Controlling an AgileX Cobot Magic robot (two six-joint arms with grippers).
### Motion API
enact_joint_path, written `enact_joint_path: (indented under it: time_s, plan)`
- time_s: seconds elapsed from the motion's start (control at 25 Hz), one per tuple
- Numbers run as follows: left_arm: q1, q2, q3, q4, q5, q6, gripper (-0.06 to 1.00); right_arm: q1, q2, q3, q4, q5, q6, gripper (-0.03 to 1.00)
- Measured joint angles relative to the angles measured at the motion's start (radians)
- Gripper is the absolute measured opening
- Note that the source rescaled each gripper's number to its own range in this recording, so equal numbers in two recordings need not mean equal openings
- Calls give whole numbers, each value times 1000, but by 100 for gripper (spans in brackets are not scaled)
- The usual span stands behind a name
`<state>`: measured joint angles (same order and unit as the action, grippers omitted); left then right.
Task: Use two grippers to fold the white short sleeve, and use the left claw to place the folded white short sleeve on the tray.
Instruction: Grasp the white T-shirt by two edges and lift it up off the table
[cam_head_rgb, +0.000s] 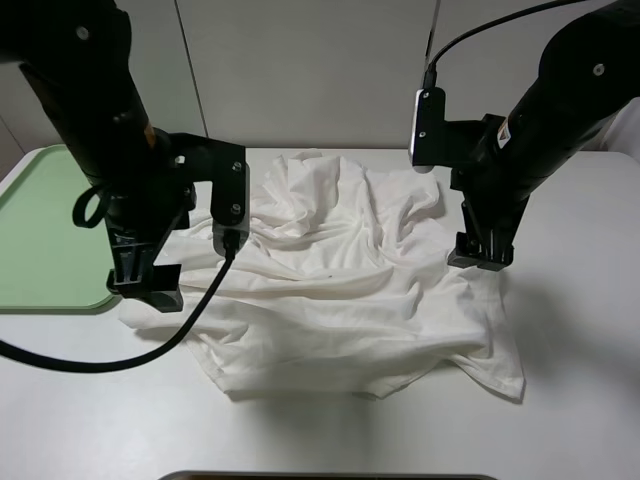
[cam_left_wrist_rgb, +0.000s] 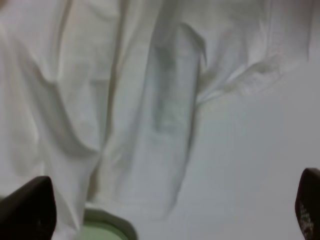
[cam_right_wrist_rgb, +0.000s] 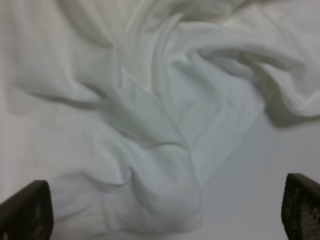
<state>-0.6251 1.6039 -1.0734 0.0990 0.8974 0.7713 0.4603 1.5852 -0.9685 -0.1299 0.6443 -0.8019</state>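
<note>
One white short sleeve (cam_head_rgb: 340, 290) lies crumpled, deeply wrinkled, unfolded.

L claw (cam_head_rgb: 146, 288), R claw (cam_head_rgb: 480, 257): both open

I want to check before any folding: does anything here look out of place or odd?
Only the white short sleeve stands out: it lies crumpled in deep wrinkles, bunched toward the far side, not spread flat. Its left edge reaches the corner of the tray. Nothing looks spilled or damaged.
</note>
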Motion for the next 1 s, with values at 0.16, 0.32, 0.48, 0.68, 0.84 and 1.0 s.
enact_joint_path:
  time_s: [0.16,0.32,0.48,0.68,0.84,1.0]
  plan:
    - [31,68,-3,6,-59,95,95,0,60,0,-1,-31,-80,100]
    - [91,109,-8,38,-116,115,95,0,95,0,-3,-54,-99,100]
    - [144,138,-9,47,-154,139,95,0,138,0,-4,-72,-110,100]
    - [168,193,-11,49,-167,185,95,0,167,0,-5,-106,-139,100]
    - [180,238,-12,52,-187,197,95,0,187,0,-3,-123,-143,100]
    - [194,270,-12,82,-209,201,95,0,191,0,9,-137,-144,100]
